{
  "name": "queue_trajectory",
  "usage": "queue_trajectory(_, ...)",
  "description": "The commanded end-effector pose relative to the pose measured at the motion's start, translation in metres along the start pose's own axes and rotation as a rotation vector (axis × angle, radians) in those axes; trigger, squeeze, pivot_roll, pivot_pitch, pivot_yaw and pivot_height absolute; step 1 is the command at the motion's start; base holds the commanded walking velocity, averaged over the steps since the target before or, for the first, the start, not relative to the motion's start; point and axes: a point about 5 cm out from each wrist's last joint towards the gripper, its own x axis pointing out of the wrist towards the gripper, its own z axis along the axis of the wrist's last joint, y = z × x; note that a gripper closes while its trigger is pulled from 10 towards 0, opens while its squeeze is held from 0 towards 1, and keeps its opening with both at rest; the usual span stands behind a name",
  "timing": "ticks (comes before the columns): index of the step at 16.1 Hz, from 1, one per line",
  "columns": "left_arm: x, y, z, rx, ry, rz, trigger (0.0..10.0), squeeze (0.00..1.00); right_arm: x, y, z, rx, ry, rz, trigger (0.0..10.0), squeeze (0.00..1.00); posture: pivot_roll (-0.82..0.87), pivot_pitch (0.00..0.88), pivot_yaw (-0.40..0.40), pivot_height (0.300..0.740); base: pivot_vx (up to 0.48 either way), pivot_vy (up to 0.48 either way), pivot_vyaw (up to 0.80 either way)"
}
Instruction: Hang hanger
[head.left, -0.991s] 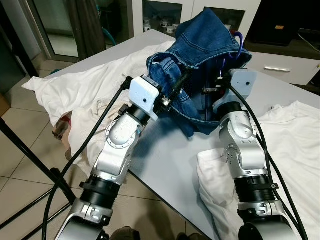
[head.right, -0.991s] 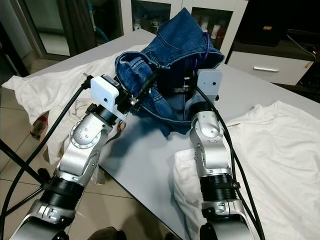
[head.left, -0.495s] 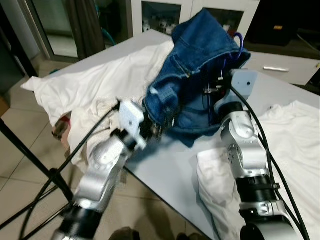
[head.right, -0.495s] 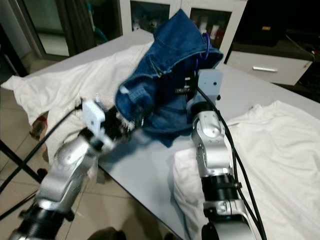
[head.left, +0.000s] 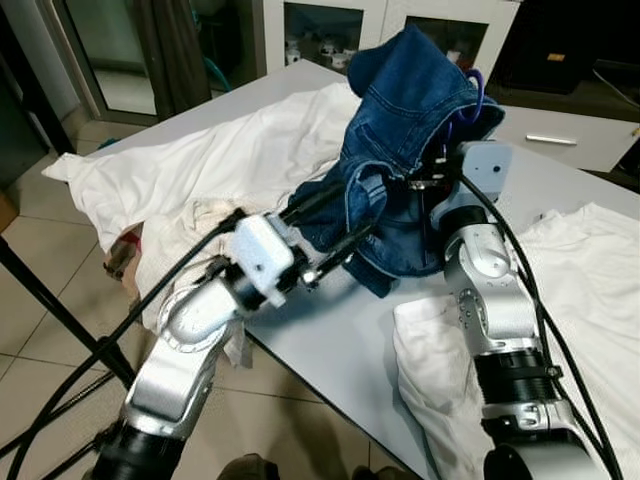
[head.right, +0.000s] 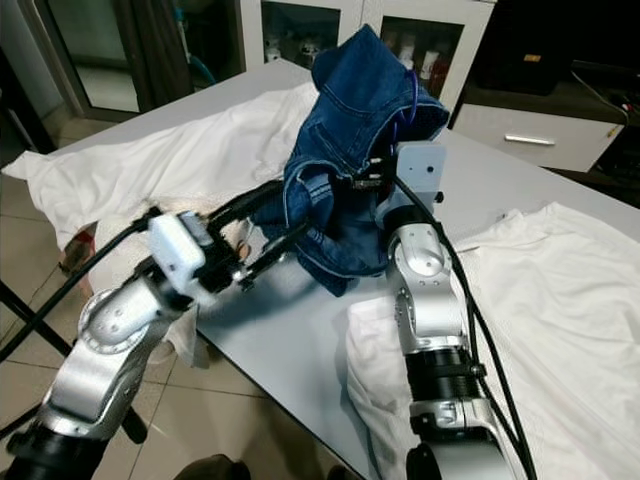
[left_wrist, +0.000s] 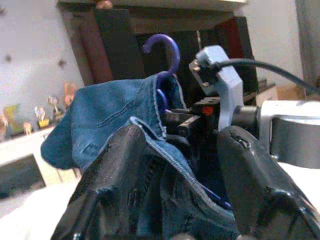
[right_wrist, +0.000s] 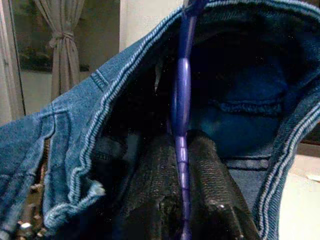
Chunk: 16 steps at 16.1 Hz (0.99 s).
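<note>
Table, grey, slanting away toward cabinets at the far side. Draped over its left and near-right parts: white sheets. Heaped at the table's middle, raised above the top: jeans, dark blue denim with pale stitching, no readable label or writing anywhere on them.

Right arm reaching up from the table's near edge into the denim from the right side. Right gripper buried inside the jeans, fingers pressed together on the purple hanger, whose thin shaft runs straight up between them. Hanger hook poking out of the denim at the top of the heap, on the side away from the left arm.

Left arm coming in from the table's left near corner. Left gripper spread wide, one finger under a fold of the waistband, the other apart from the cloth on the side of the right wrist; nothing clamped between them.
</note>
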Motion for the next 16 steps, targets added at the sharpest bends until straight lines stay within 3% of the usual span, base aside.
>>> queue_trajectory(1,-0.002,0.006,0.005,-0.026,-0.029,0.040,10.0,0.00,0.004,-0.003,0.008,-0.012,-0.033,-0.012,10.0,0.00,0.10,0.011,-0.069,0.740,0.000,0.000,0.00)
queue_trajectory(2,-0.003,0.017,0.008,-0.057,-0.057,0.138,10.0,0.00,0.004,-0.002,0.009,-0.023,-0.040,0.001,10.0,0.00,0.10,0.012,-0.073,0.740,0.000,0.000,0.00)
queue_trajectory(7,-0.006,0.052,0.017,-0.086,-0.142,0.434,10.0,0.00,0.002,0.006,0.013,-0.040,-0.073,0.059,10.0,0.00,0.10,0.022,-0.074,0.740,0.000,0.000,0.00)
queue_trajectory(9,-0.007,0.058,0.018,-0.089,-0.156,0.499,10.0,0.00,0.001,0.006,0.014,-0.029,-0.078,0.061,10.0,0.00,0.10,0.023,-0.073,0.740,0.000,0.000,0.29)
queue_trajectory(16,0.000,0.053,0.013,-0.080,-0.134,0.503,10.0,0.00,0.000,0.005,0.015,-0.007,-0.082,0.064,10.0,0.00,0.09,0.026,-0.069,0.740,0.000,0.000,0.80)
